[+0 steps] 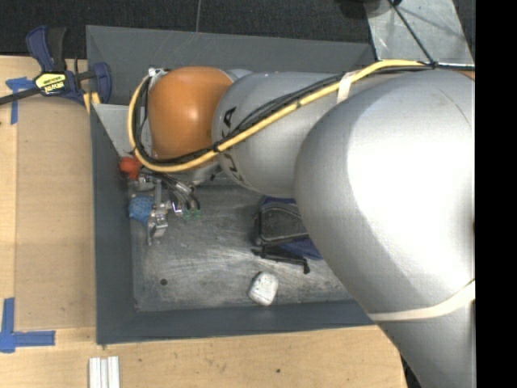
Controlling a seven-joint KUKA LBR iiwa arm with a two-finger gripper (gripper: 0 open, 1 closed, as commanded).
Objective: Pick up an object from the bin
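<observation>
My gripper (159, 215) hangs low in the bin's left part, below the arm's orange cover. A small blue thing (139, 209) lies right against its left side, touching or nearly touching it. A small red thing (128, 166) sits just above that, near the left wall. A bit of green (192, 211) peeks out on the gripper's right. Whether anything is held is hidden from me.
A black tool with blue handles (281, 234) lies in the middle of the bin, partly under the arm. A small white-grey lump (263, 288) rests near the front wall. The arm covers the bin's right and back parts.
</observation>
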